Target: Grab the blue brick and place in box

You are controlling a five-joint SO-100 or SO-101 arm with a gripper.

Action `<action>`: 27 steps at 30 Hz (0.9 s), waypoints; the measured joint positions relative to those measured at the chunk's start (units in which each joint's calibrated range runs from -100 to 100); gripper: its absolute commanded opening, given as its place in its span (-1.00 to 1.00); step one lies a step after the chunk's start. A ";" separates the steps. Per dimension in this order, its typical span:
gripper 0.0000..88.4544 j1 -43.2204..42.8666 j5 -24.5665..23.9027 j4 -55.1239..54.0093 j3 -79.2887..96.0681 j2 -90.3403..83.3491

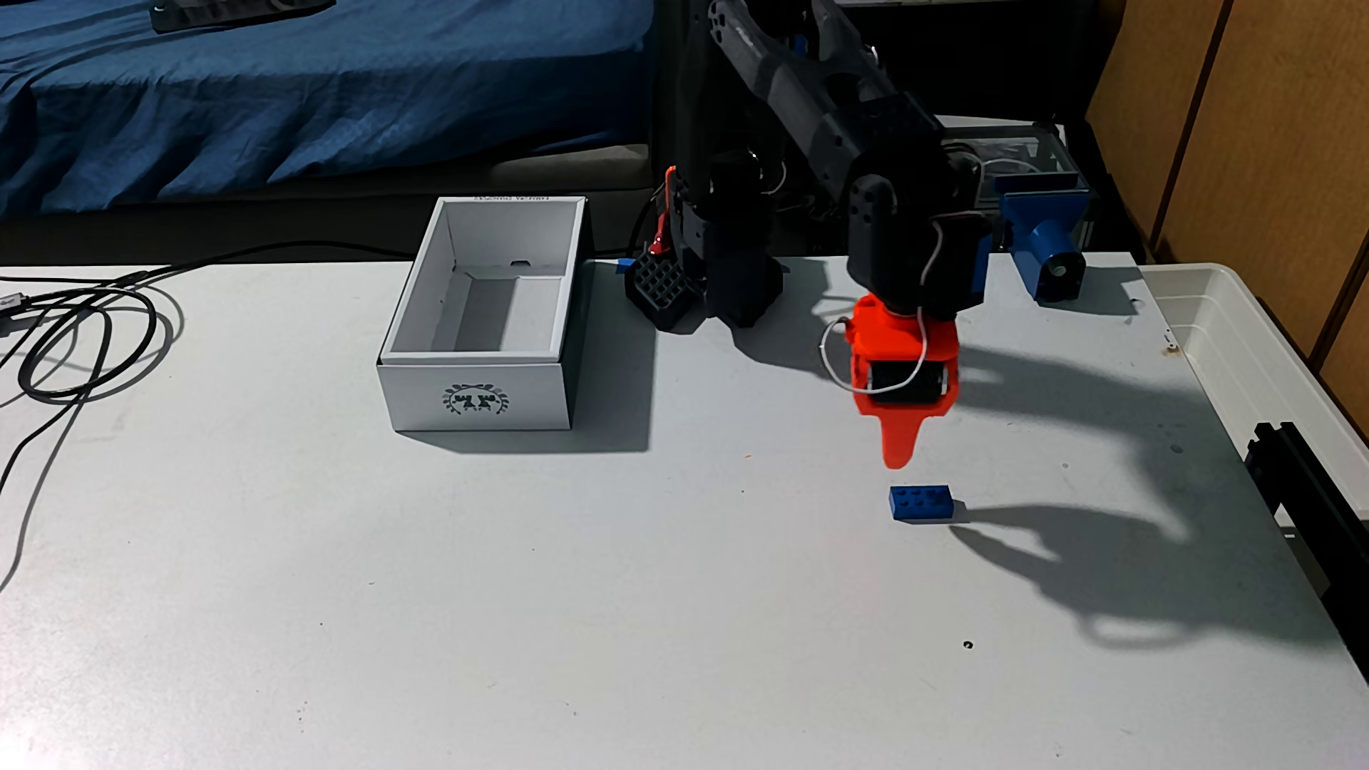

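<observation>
Blue brick (921, 503) flat on surface (593, 592), just below orange claw (898, 459) tip, not touching; claw clenched, empty.

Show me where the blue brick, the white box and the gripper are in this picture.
blue brick (921, 503): fixed view, on its studded top face.
box (474, 396): fixed view, on the near short wall with the emblem.
gripper (898, 455): fixed view, on the orange fingertips above the brick.

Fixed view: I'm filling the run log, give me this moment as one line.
gripper: above blue brick, jaw state unclear | brick: on table, ungrasped | box: empty, left of arm
</observation>
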 measured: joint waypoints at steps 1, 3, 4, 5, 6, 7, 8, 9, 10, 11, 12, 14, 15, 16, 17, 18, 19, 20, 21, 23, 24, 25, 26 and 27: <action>-0.61 -0.30 -0.37 0.00 0.27 0.00; -0.58 -0.89 -0.74 0.00 1.43 0.00; -0.59 -1.18 -0.89 0.00 1.79 0.00; -0.59 -1.25 -1.00 0.00 1.88 0.08; -0.59 -1.33 -1.05 -0.79 2.06 0.08; -0.58 -1.55 -1.05 -1.67 2.41 0.08; -0.59 -1.77 -1.05 -2.55 2.95 0.08; -0.59 -2.07 -1.05 -3.60 3.58 0.08; -0.59 -2.21 -1.05 -4.66 4.38 0.08; -0.59 -2.21 -1.05 -5.45 4.83 0.08; -0.59 -2.21 -1.05 -5.80 4.92 0.08; -0.59 -2.73 -1.05 -6.32 4.92 0.08; -0.60 -3.17 -1.32 -6.41 4.92 0.17; -0.60 -3.47 -1.47 -6.59 4.92 0.34; -0.60 -3.69 -1.63 -6.59 4.92 0.76; -0.60 -3.91 -1.68 -6.59 4.92 1.35; -0.60 -4.13 -1.68 -6.59 4.92 2.11; -0.60 -4.28 -1.68 -6.59 4.92 2.87; -0.60 -4.43 -1.68 -6.59 4.74 3.63; -0.60 -4.50 -2.00 -6.59 3.93 5.07; -0.60 -4.50 -2.32 -6.59 3.31 5.74; -0.60 -4.50 -2.42 -6.41 2.77 6.33; -0.60 -4.50 -2.53 -6.32 2.15 7.01; -0.60 -4.50 -2.53 -6.24 1.43 7.60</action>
